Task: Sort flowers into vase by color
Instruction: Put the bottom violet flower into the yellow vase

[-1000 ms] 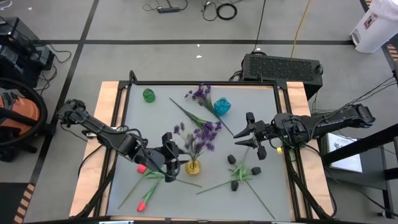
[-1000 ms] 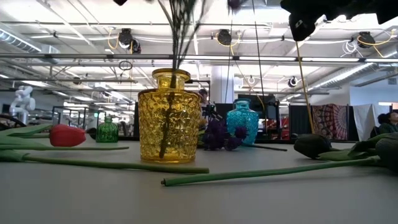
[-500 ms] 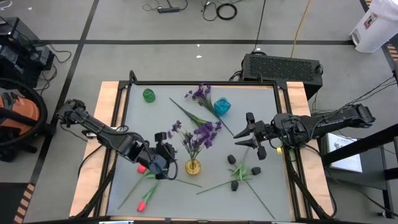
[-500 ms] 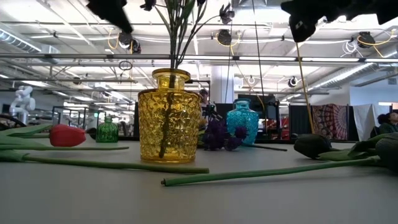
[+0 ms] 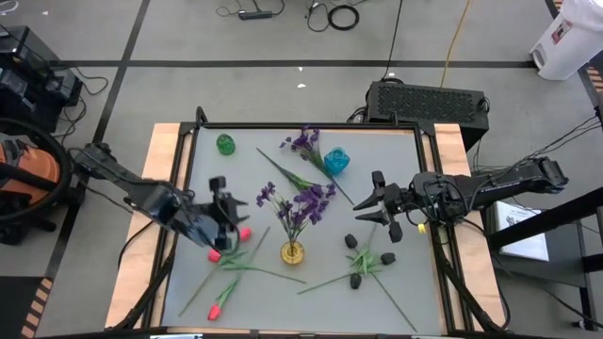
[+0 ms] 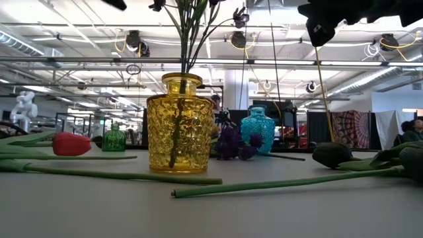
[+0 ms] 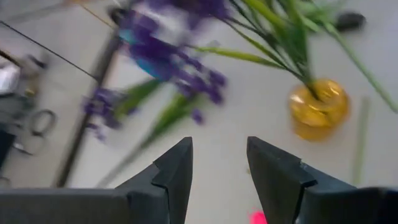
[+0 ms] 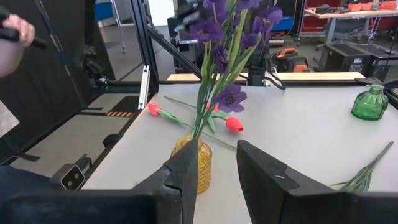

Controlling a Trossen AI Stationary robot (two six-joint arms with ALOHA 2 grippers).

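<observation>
So far, one purple spray [image 5: 300, 202] stands in the yellow vase [image 5: 292, 252]; the green vase [image 5: 225, 144] and blue vase [image 5: 336, 161] hold nothing. Left to sort: two more purple sprays [image 5: 303, 144] lying near the blue vase, red tulips [image 5: 224, 299] flat at the table's left front, black blooms [image 5: 357, 266] flat at right front. Left gripper [image 5: 224, 205] empty, fingers apart, just left of the yellow vase, tulips close below it. Right gripper [image 5: 379, 201] hovers right of the vase, fingers parted, holding nothing, black blooms near.
</observation>
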